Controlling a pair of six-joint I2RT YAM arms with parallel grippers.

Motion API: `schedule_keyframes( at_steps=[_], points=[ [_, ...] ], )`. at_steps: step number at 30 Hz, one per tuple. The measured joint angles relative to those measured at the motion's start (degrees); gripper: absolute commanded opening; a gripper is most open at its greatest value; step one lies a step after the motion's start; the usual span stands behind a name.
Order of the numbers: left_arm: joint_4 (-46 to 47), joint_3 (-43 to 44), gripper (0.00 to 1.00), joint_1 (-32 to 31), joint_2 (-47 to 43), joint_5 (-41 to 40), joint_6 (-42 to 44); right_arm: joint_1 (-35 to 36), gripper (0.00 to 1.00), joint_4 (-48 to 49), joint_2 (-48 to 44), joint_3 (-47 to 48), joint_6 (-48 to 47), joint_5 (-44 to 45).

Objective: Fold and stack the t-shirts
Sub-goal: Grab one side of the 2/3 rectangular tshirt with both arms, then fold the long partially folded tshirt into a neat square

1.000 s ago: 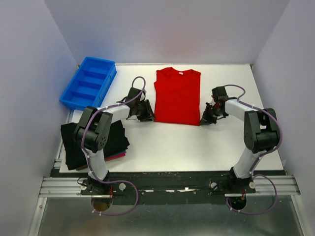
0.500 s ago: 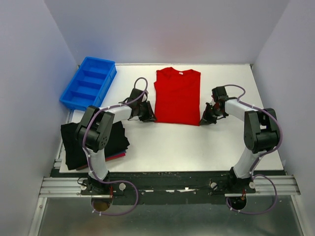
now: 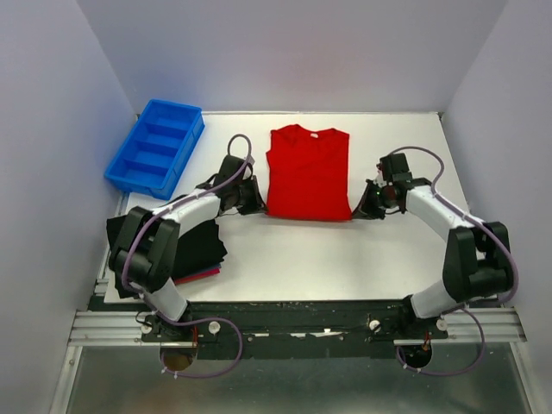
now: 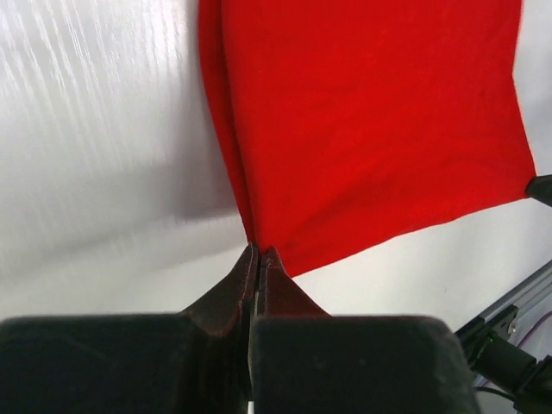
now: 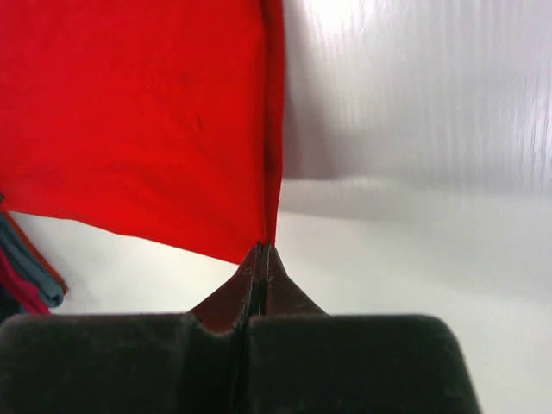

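Observation:
A bright red t-shirt lies on the white table with its sides folded in, collar at the far end. My left gripper is shut on its near left corner, seen pinched in the left wrist view under the red cloth. My right gripper is shut on the near right corner, seen in the right wrist view with the red cloth. A stack of folded black and dark-red t-shirts lies at the near left.
A blue plastic compartment bin stands at the far left of the table. White walls close in the back and both sides. The folded stack's edge shows at the left of the right wrist view.
Both grippers have shut on the red t-shirt's near corners. The shirt has shifted slightly left and its near hem is lifted; both arms have changed pose.

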Motion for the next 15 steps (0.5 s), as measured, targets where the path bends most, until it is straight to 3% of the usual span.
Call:
schedule_keyframes(
  at_steps=[7,15],
  points=[
    [-3.1,-7.2,0.0,-2.4,-13.8,-0.9,0.2,0.1,0.01,-2.9,-16.8,-8.5,0.0,-1.8],
    [-10.2,-10.4,0.0,-6.3,-28.1,-2.1,-0.6,0.1,0.01,-10.1,-33.4,-10.4,0.4,-2.4]
  ],
)
